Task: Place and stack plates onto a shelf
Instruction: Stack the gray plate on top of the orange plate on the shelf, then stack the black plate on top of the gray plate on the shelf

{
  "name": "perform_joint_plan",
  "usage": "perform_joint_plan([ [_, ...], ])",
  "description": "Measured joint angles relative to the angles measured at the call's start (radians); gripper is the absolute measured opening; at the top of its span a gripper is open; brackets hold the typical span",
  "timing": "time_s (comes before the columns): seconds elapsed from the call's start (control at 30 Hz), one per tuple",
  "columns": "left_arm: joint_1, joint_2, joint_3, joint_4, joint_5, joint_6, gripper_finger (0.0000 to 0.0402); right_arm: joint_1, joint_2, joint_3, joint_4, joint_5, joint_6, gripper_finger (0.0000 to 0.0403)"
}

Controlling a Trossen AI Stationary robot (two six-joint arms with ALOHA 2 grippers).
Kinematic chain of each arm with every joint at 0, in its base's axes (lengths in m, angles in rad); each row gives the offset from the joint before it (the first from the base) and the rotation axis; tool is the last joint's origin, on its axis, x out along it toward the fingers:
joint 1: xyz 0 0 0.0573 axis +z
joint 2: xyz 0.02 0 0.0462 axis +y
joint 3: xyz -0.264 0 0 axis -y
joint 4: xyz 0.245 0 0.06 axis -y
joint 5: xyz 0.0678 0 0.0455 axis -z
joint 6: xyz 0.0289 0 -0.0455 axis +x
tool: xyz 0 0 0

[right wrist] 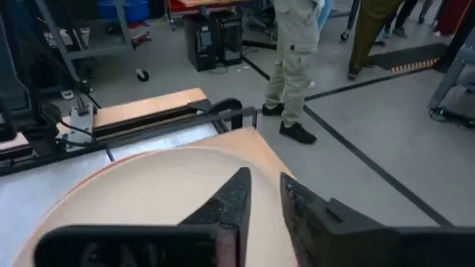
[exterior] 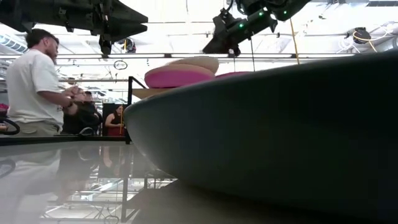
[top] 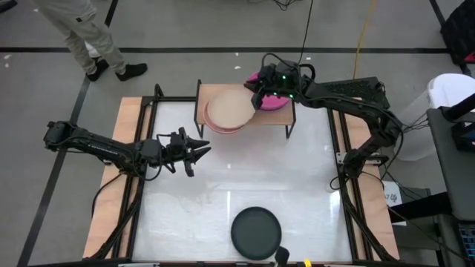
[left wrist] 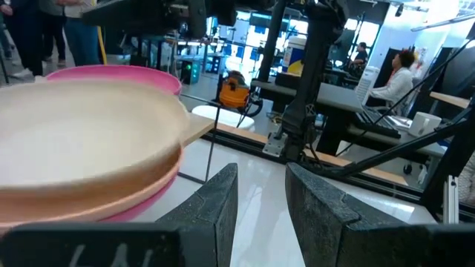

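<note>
The light-wood shelf (top: pixel 286 113) stands at the table's far edge. On its left half sits a stack of plates (top: pixel 225 111) topped by a beige one (right wrist: pixel 148 193), with salmon pink and magenta rims below (left wrist: pixel 89 208). A magenta plate (top: pixel 273 102) lies on the shelf's right half. One dark grey plate (top: pixel 256 231) rests flat at the table's near edge and fills the low view (exterior: pixel 280 143). My right gripper (top: pixel 254 95) (right wrist: pixel 266 178) hovers over the shelf between stack and magenta plate, open by a narrow gap and just letting go of the beige plate's rim. My left gripper (top: pixel 199 152) (left wrist: pixel 261 169) is open over the table's left middle, pointing toward the shelf.
The shelf's thin black legs (top: pixel 289 132) stand on the white tabletop (top: pixel 297 185). A black frame rail (top: pixel 141 170) runs along each table side. A person (top: pixel 89 37) stands beyond the far edge; other people stand in the room (exterior: pixel 37 81).
</note>
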Motion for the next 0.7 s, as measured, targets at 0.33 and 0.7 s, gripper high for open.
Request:
perform_joint_plan([
  [0.33, -0.012, 0.0, 0.0, -0.051, 0.001, -0.019, 0.0117, 0.003, -0.144, 0.0, -0.116, -0.203, -0.029, 0.0137],
  [0.7, -0.092, 0.181, 0.132, -0.141, 0.004, 0.107, 0.0117, 0.175, -0.565, -0.297, -0.244, -0.194, -0.134, 0.0131],
])
